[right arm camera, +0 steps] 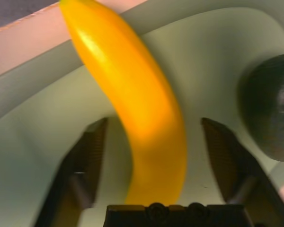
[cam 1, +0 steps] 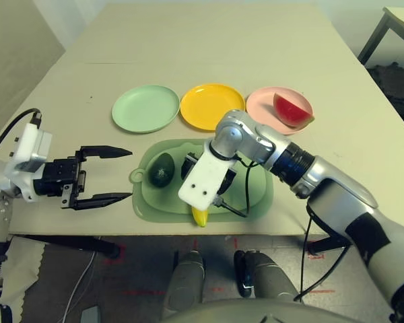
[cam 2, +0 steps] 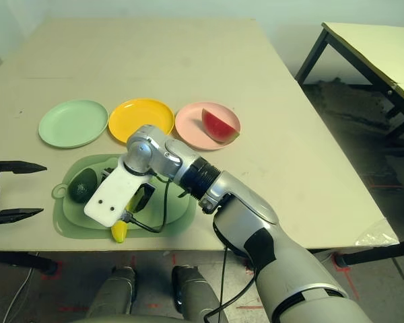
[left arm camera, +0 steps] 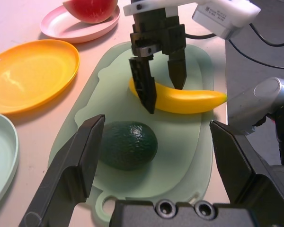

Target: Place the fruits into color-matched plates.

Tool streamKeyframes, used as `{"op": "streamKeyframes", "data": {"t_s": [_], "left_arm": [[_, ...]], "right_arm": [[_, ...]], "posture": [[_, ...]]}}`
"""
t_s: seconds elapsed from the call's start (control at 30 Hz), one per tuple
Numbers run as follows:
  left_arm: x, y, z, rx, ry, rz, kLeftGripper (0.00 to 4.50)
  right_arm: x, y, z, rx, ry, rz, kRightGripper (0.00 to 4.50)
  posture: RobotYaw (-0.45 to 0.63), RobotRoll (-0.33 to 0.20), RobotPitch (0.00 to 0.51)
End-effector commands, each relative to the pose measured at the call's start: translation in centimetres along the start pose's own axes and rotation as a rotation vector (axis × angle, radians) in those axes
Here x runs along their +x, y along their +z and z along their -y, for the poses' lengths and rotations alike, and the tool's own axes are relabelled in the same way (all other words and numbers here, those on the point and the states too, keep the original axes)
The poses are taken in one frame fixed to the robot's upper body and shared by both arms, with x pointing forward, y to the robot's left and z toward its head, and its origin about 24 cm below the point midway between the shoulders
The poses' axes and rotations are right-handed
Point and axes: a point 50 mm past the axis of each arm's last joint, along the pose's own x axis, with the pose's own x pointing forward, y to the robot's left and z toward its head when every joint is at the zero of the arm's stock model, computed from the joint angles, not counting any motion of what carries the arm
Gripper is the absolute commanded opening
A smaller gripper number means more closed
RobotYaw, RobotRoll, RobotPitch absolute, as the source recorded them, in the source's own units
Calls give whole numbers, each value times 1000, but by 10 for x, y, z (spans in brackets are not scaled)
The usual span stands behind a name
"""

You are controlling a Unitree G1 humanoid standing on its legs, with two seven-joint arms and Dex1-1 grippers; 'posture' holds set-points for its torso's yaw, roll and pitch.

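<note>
Two open | left claw point(cam 1: 132, 173): wide, near avocado point(cam 1: 161, 170) | right claw point(right arm camera: 155, 120): wide too, astride banana point(right arm camera: 128, 80), gap each side

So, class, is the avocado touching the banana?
Apart: the left wrist view shows bare green mat between the avocado and the banana.

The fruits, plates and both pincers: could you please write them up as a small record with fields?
watermelon wedge: on the pink plate
banana: on the green mat, between the right pincer's open fingers
avocado: on the green mat, near its handle loop
yellow plate: empty
mint green plate: empty
right pincer: open, astride the banana, no grip yet
left pincer: open, holding nothing, beside the mat's loop end
fruits on matching plates: one of three
</note>
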Motion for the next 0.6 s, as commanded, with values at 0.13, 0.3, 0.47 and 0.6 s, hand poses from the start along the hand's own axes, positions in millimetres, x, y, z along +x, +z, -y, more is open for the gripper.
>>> {"op": "streamKeyframes", "data": {"t_s": [0.13,0.3,0.47,0.6], "left_arm": [[0,1,0,12,9,7,4500],[2,-2,0,0,10,8,4500],[5,-4,-4,-49,79,44,4500],[6,-2,-10,-84,163,76,4500]], "right_arm": [[6,-8,-15,40,64,-6,1691],[-6,-12,-11,64,36,-7,1691],[-37,-16,5,107,-44,-7,1691],[-63,-23,21,149,-130,-27,1691]], "posture": [[165,0,182],[153,0,180],[143,0,180],[143,0,178]]}}
